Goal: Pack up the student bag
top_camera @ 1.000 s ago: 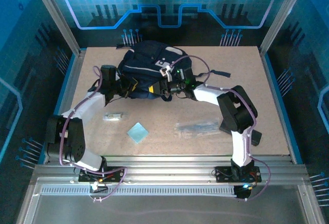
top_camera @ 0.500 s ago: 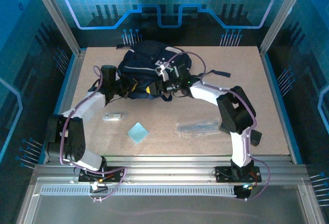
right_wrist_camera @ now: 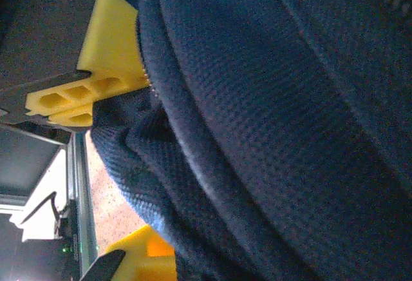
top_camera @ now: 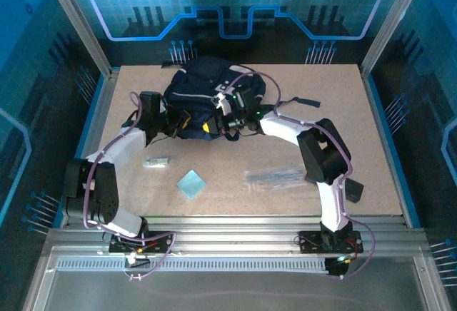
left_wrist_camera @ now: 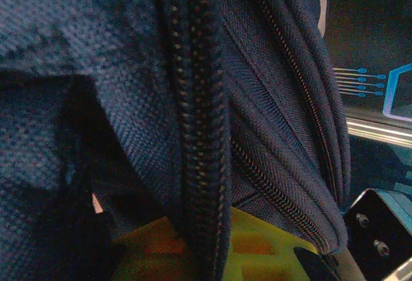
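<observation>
From above, the student bag lies in the upper middle of the frame, at the far part of the table, slumped on its side. My left gripper sits against the bag's lower left edge. My right gripper is at the lower edge too, just to the right of the left one, and the two are close together. Lower in the frame, well apart from the bag, lie a small white item, a light blue square and a clear packet.

In my left wrist view, the bag's navy weave is pressed right up to the lens. Zip tracks run from the top edge down to the bottom. A yellow finger pad of mine shows at the bottom middle, with fabric lying over it. I cannot tell from here whether this hand is clamped or loose.

In my right wrist view, the bag bulges across the right and middle. My left gripper's finger is at the upper left and my right gripper's finger is at the bottom left. A thin layer of fabric lies between the right gripper's nearly closed fingers, so this hand grips the bag. A strip of table shows at the left edge.
</observation>
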